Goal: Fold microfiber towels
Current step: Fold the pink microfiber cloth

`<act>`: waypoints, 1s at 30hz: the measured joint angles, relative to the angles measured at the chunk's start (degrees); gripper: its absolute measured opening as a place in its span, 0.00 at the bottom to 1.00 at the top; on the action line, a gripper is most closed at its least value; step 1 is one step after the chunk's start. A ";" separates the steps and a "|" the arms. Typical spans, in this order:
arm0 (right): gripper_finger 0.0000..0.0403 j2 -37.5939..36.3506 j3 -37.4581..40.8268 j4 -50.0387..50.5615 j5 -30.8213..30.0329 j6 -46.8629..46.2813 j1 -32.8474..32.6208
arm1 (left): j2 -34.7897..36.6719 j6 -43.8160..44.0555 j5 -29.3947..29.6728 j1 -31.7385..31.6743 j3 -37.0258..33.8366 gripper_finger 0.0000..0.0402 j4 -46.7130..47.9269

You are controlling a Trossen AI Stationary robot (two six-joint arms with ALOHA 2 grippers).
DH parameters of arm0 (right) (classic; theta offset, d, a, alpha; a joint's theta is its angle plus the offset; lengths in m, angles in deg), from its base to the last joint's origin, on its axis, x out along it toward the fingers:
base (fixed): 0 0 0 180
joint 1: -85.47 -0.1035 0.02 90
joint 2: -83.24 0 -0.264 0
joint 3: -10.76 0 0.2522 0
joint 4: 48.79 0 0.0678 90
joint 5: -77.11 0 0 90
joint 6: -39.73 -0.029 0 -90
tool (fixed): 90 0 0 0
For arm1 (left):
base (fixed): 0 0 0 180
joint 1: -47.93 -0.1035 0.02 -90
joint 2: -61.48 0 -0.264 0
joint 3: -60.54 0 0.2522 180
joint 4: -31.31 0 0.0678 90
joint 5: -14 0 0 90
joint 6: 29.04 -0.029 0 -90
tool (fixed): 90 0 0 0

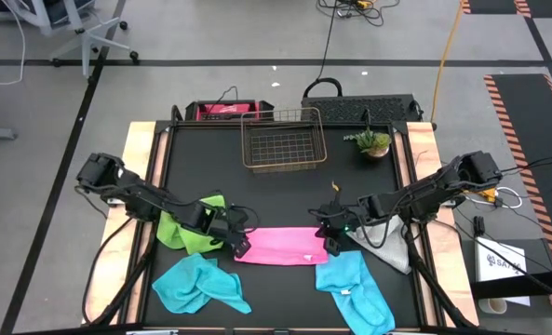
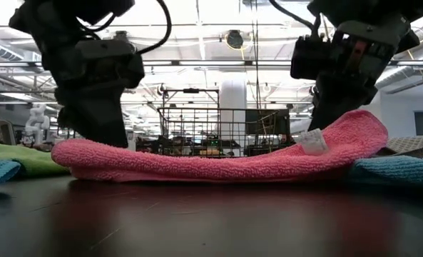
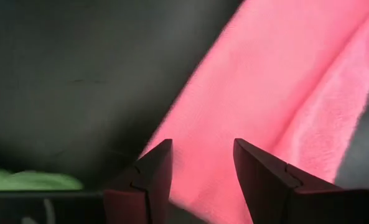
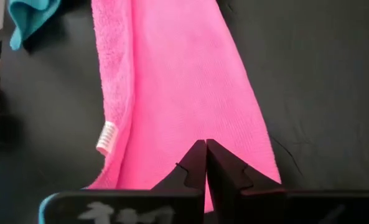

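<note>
At the front middle of the black table (image 1: 276,200), a pink microfiber towel (image 1: 280,247) lies folded into a long flat strip, running across between the 2 arms. The left gripper (image 1: 241,246) sits at the strip's left end with its fingers (image 3: 153,177) spread apart over the pink cloth, gripping nothing. The right gripper (image 1: 332,244) is at the strip's right end, its fingers (image 4: 196,165) pressed together on the towel's edge; in the low view that end is lifted slightly off the table, and a small white label (image 2: 313,140) shows there.

A lime green towel (image 1: 190,228) lies crumpled just left of the pink one, under the left arm. A light grey towel (image 1: 387,247) lies to the right, under the right arm. 2 turquoise towels lie at the front edge, one (image 1: 199,286) at front left, one (image 1: 355,288) at front right. A copper wire basket (image 1: 283,140) stands at the back, with a small potted plant (image 1: 372,142) to its right.
</note>
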 joint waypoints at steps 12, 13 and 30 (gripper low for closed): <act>0.00 8.05 -0.04 -3.47 -2.04 0.92 1.29 | -3.43 0.31 -0.07 -2.52 0.07 0.43 1.54; 0.00 8.69 -0.04 -3.73 -2.53 1.56 1.72 | -3.46 0.02 0.09 -2.93 0.07 0.43 1.52; 0.00 8.21 -0.07 -1.27 -3.09 15.61 15.65 | -3.62 -11.56 4.68 -14.98 -0.02 0.43 4.68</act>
